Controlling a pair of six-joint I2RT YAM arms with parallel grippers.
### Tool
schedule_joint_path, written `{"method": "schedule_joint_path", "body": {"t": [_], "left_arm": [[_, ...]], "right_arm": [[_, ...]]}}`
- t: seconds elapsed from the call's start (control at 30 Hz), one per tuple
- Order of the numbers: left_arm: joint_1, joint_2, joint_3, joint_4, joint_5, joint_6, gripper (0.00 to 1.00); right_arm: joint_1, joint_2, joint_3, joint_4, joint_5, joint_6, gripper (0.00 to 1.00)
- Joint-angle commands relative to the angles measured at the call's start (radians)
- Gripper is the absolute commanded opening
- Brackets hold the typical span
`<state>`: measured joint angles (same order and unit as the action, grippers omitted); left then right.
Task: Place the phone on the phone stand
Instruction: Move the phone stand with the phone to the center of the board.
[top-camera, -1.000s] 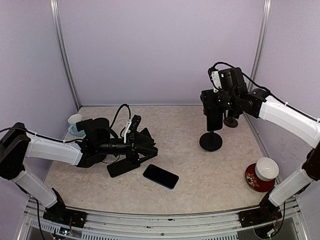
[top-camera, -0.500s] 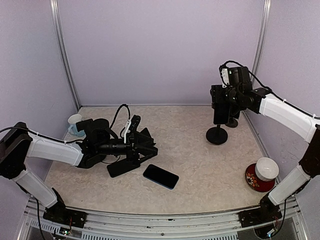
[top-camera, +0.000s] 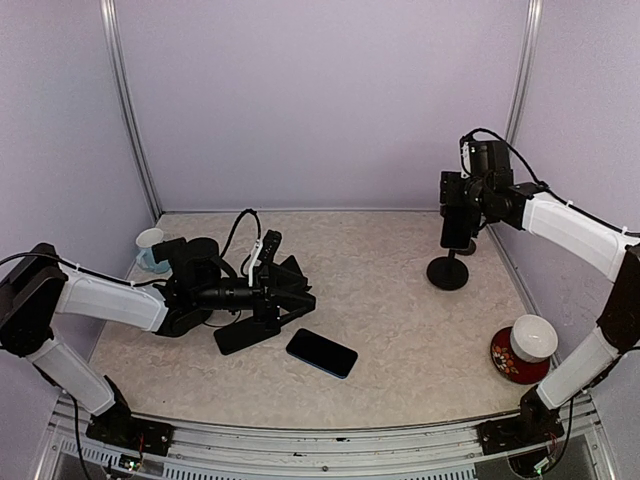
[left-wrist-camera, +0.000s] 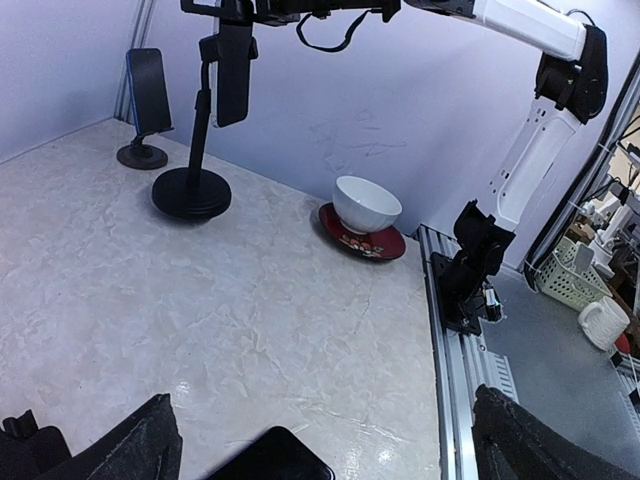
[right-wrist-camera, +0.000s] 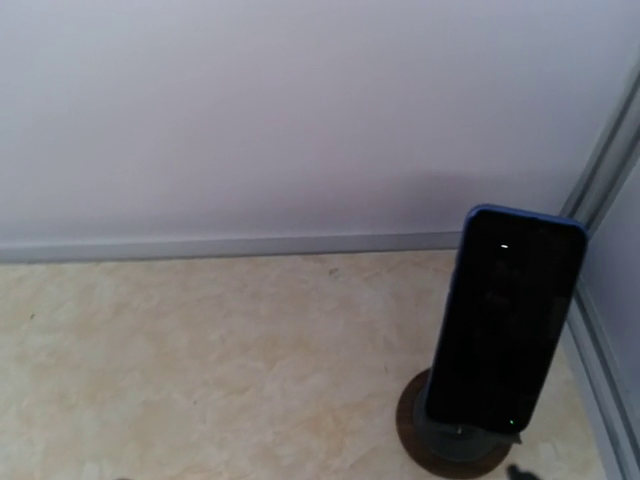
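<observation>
One dark glossy phone lies flat; left jaws spread, right jaws clamp phone stand.

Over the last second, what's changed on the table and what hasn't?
The right gripper, clamped on the phone stand by its head, has moved it to the right, toward the back right corner. Nothing was picked up or let go. The left gripper stayed open beside the phone, which lies flat where it was. The bowl did not move either.
</observation>
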<state>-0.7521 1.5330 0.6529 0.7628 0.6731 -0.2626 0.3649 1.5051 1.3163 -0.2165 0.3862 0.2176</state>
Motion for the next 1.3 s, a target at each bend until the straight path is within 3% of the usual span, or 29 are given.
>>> {"method": "schedule_joint_path", "body": {"t": [0.0,0.87,0.97,1.27], "left_arm": [[0.007,0.010,-0.001,0.026,0.011,-0.005,0.99],[0.007,0.008,0.000,0.018,0.012,0.002,0.99],[0.007,0.010,0.001,0.018,0.013,0.002,0.99],[0.007,0.015,0.002,0.018,0.012,0.001,0.99]], "right_arm": [[-0.010,0.006,0.017,0.155,0.024,0.023,0.52],[-0.023,0.212,0.174,0.197,-0.108,0.017,0.50],[-0.023,0.214,0.174,0.192,-0.118,0.015,0.56],[-0.023,0.196,0.179,0.158,-0.113,0.005,0.89]]}}
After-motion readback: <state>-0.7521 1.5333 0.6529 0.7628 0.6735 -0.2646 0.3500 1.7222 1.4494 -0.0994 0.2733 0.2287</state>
